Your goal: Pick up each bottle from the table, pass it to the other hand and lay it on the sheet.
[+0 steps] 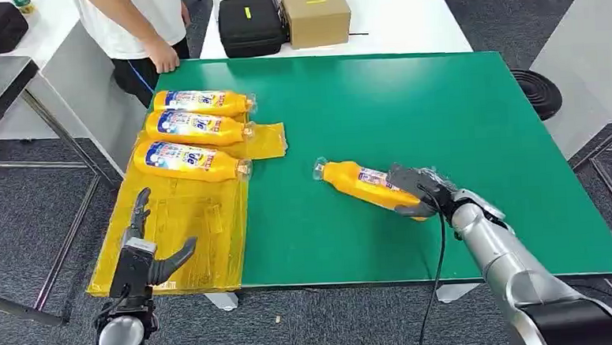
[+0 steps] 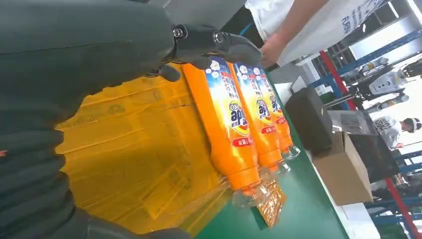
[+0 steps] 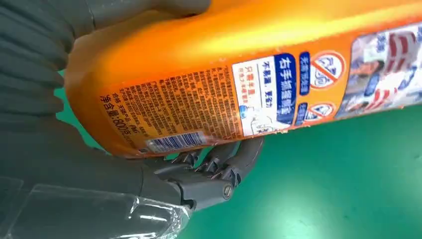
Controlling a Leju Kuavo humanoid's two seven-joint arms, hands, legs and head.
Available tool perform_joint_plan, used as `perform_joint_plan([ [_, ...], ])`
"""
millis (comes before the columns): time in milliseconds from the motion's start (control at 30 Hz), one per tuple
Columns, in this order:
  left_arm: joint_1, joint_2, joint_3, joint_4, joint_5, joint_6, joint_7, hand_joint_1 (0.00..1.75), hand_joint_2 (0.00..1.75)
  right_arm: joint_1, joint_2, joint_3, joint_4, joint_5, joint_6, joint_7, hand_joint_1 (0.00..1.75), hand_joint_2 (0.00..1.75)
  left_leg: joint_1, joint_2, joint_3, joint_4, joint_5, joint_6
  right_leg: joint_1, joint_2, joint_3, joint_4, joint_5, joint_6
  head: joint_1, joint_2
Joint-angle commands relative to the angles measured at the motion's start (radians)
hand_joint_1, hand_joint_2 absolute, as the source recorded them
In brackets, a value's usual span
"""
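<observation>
Fingers of the robot's right hand wrap the base of an orange plastic detergent bottle lying on the green table mat, right of the yellow plastic sheet. Three matching bottles lie side by side on the sheet's far end. Left hand hovers over the sheet's near end, fingers spread, holding nothing.

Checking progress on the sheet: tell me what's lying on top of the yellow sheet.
Three orange bottles lie side by side at the far end of the yellow sheet, caps toward the green table. The left robot hand hovers open over its near part, hiding a patch.
</observation>
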Motion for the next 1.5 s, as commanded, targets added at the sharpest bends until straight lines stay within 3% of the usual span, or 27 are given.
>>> perform_joint_plan([
  [33, -0.035, 0.004, 0.003, 0.062, 0.003, -0.005, 0.005, 0.0, 1.75, -0.005, 0.005, 0.039, 0.075, 0.001, 0.018, 0.004, 1.75, 1.75, 0.001, 0.0, 0.006, -0.001, -0.002, -0.001, 0.002, -0.001, 0.006, -0.002, -0.002, -0.003, 0.0, 0.0],
  [267, -0.026, 0.011, 0.009, 0.058, 0.011, -0.007, -0.002, 0.0, 1.75, 0.011, 0.023, 0.025, 0.047, -0.017, -0.017, -0.019, 1.75, 1.75, 0.001, 0.0, 0.007, -0.002, -0.002, -0.001, 0.001, -0.001, 0.007, -0.002, -0.002, -0.004, 0.0, 0.0],
  [300, -0.002, 0.006, 0.016, 0.03, 0.015, 0.004, -0.004, 0.0, 1.75, 0.031, 0.041, 0.016, -0.001, -0.003, -0.111, -0.031, 1.75, 1.75, 0.001, 0.001, 0.005, -0.001, -0.001, -0.001, 0.001, 0.0, 0.005, -0.002, -0.001, -0.003, 0.0, 0.0],
  [400, 0.059, 0.001, 0.035, -0.035, 0.015, 0.015, -0.003, 0.0, 1.75, 0.095, 0.072, 0.012, -0.144, 0.034, -0.232, -0.027, 1.75, 1.75, 0.001, 0.004, 0.007, -0.002, -0.003, -0.001, 0.001, 0.003, 0.006, -0.002, -0.001, -0.003, 0.0, 0.0],
  [633, 0.068, -0.015, 0.057, -0.032, 0.01, 0.016, -0.025, 0.0, 1.75, 0.311, 0.109, -0.032, -0.561, 0.034, -0.32, -0.056, 1.75, 1.75, 0.001, 0.0, 0.004, -0.001, -0.002, -0.001, 0.002, -0.001, 0.005, -0.002, -0.002, -0.003, 0.0, 0.0],
  [833, 0.068, -0.015, 0.059, -0.033, 0.01, 0.017, -0.026, 0.0, 1.75, 0.315, 0.107, -0.034, -0.576, 0.038, -0.321, -0.051, 1.75, 1.75, 0.0, -0.003, 0.0, 0.0, -0.003, -0.001, 0.001, -0.001, 0.001, 0.0, -0.003, -0.002, 0.0, 0.0],
  [900, 0.072, -0.02, 0.07, -0.04, 0.024, 0.031, -0.041, 0.0, 1.75, 0.338, 0.145, -0.065, -0.62, 0.016, -0.369, -0.145, 1.75, 1.75, 0.0, -0.004, 0.0, 0.0, -0.002, -0.001, 0.001, -0.001, 0.002, 0.0, -0.003, -0.002, 0.0, 0.0],
  [1133, 0.067, -0.04, 0.073, -0.055, 0.113, 0.014, -0.064, 0.0, 1.75, 0.43, 0.204, -0.086, -0.793, -0.017, -0.426, -0.269, 1.75, 1.75, 0.001, -0.004, -0.001, 0.0, -0.002, -0.001, 0.001, -0.002, 0.001, 0.0, -0.004, -0.001, 0.0, 0.0],
  [1233, 0.043, -0.028, 0.063, -0.025, 0.242, -0.084, -0.072, 0.0, 1.75, 0.462, 0.213, -0.086, -0.809, -0.058, -0.42, -0.349, 1.75, 1.75, 0.001, -0.005, 0.004, 0.0, -0.004, -0.001, 0.002, -0.004, 0.007, 0.0, -0.006, -0.003, 0.0, 0.0],
  [1267, 0.033, -0.022, 0.06, -0.015, 0.3, -0.133, -0.073, 0.0, 1.75, 0.464, 0.218, -0.083, -0.801, -0.075, -0.414, -0.377, 1.75, 1.75, 0.001, -0.005, 0.0, 0.0, -0.002, -0.001, 0.001, -0.002, 0.002, 0.0, -0.004, -0.001, 0.0, 0.0],
  [1300, 0.018, -0.014, 0.054, 0.001, 0.419, -0.24, -0.062, 0.0, 1.75, 0.458, 0.218, -0.071, -0.78, -0.09, -0.393, -0.402, 1.75, 1.75, 0.001, -0.005, 0.002, -0.001, -0.003, -0.001, 0.001, -0.003, 0.004, -0.001, -0.005, -0.002, 0.0, 0.0],
  [1500, -0.038, 0.017, -0.007, 0.076, 0.699, -0.514, 0.029, 0.0, 1.75, 0.445, 0.275, -0.015, -0.678, -0.142, -0.359, -0.468, 1.75, 1.75, 0.001, -0.002, 0.001, -0.001, -0.002, -0.001, 0.001, 0.0, 0.002, -0.001, -0.003, -0.001, 0.0, 0.0],
])
